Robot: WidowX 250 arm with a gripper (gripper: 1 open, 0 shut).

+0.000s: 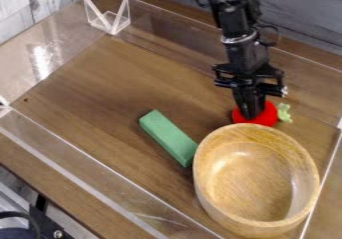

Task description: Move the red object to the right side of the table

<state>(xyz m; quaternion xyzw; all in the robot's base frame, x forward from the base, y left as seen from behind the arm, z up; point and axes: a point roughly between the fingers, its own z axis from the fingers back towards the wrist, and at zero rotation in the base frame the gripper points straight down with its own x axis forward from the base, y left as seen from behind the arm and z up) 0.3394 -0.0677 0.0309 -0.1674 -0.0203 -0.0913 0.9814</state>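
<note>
Where the end effector (253, 108) closes, the red object (265, 114) sits.

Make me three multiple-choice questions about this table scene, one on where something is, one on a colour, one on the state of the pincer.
1. Where is the red object?
A. inside the bowl
B. on the table just behind the wooden bowl
C. beside the clear stand

2. What colour is the flat block?
A. green
B. blue
C. yellow

3. What is the pincer doing?
A. wide open above the bowl
B. gripping the block
C. shut on the red object

Answers: B, it sits past the bowl's far rim; A, plainly green; C, fingers pinch the fruit.
</note>
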